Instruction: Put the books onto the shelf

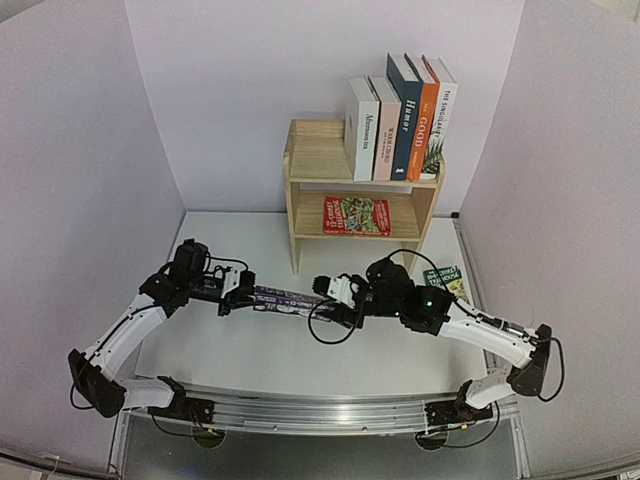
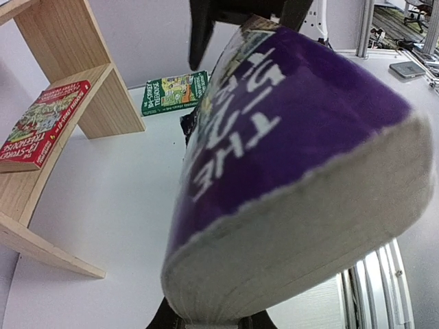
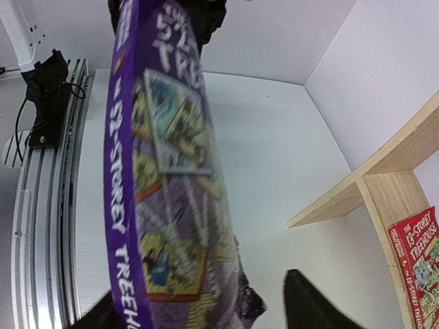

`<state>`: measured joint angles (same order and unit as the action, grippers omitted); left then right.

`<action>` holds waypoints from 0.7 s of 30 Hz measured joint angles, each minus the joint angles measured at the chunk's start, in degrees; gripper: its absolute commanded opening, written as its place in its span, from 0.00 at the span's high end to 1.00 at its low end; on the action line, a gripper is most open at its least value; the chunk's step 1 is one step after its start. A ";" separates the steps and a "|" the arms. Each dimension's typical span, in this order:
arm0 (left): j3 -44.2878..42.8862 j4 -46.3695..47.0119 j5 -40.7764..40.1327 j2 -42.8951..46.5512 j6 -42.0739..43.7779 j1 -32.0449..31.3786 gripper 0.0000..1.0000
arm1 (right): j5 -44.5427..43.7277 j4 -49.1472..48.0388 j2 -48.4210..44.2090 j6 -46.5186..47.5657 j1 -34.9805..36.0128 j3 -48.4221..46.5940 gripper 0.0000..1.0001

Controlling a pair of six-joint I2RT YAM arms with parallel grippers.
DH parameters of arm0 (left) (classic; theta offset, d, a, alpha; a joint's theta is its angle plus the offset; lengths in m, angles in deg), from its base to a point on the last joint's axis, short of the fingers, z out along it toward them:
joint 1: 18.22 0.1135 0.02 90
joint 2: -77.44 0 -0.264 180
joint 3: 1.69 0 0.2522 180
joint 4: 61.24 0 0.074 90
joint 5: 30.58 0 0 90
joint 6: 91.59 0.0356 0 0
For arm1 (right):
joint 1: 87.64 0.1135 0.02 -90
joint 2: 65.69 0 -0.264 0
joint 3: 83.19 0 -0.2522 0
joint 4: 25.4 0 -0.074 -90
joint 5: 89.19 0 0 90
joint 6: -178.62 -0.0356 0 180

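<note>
Thick purple Treehouse paperback (image 3: 171, 226), white spine lettering, busy cartoon cover.

The purple book (image 3: 118, 219) reads "STOREY TREEHOUSE", the red book (image 3: 416, 260) "THE 13-STOREY TREEHOUSE", the orange book (image 1: 428, 122) "GOOD".

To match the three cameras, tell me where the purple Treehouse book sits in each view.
Top external: purple Treehouse book slightly left of and below centre.
Left wrist: the book fills centre and right.
Right wrist: the book is a tall band, left of centre.
Shared landmark: red Treehouse book on the shelf, lower tier.
</note>
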<state>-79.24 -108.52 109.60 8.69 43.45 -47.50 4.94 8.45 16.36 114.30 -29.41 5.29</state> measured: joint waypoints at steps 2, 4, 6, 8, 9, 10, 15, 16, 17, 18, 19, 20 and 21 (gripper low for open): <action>0.01 -1.25 -1.53 0.00 0.11 -0.08 1.00 | -1.16 0.49 1.41 -0.39 0.08 -2.89 0.10; 0.02 -2.28 -2.77 0.00 -0.32 -0.07 1.00 | -1.98 0.73 2.96 -0.76 0.27 -6.16 0.19; 0.04 -2.97 -4.11 0.00 -1.17 -0.08 1.00 | -2.76 0.67 4.18 -0.92 0.48 -8.79 0.22; 0.04 -3.53 -5.20 -0.02 -2.59 -0.08 1.00 | -3.32 1.07 5.41 -1.02 0.87 -11.03 0.22; 0.04 -3.85 -5.63 -0.02 -3.17 -0.10 1.00 | -3.46 1.33 6.00 -0.92 1.03 -11.82 0.22; 0.04 -3.99 -6.07 -0.02 -3.57 -0.20 1.00 | -3.39 1.74 6.65 -0.81 1.28 -12.47 0.22; 0.04 -4.11 -8.70 -0.10 -4.92 -0.41 1.00 | -1.97 6.00 10.53 0.09 2.81 -15.61 0.17; 0.04 -4.13 -9.01 -0.23 -5.03 -0.41 1.00 | -1.23 6.79 10.95 0.22 3.01 -15.87 0.18; 0.04 -4.14 -9.46 -0.42 -5.08 -0.41 1.00 | -0.41 7.54 11.23 0.40 3.14 -16.02 0.20; 0.04 -4.17 -9.88 -0.62 -5.11 -0.41 1.00 | 0.50 8.36 11.44 0.49 3.22 -16.20 0.28; 0.04 -4.20 -10.27 -0.84 -5.11 -0.41 1.00 | 1.36 9.21 11.56 0.43 3.22 -16.49 0.43; 0.04 -4.22 -10.70 -1.07 -5.11 -0.41 1.00 | 1.93 9.99 11.67 0.25 3.22 -16.89 0.55; 0.04 -4.25 -11.09 -1.25 -5.12 -0.41 1.00 | 2.06 10.90 11.80 0.13 3.22 -17.61 0.61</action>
<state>-79.20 -112.77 98.51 7.45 38.33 -47.91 7.00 19.35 28.16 114.43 -26.19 -12.31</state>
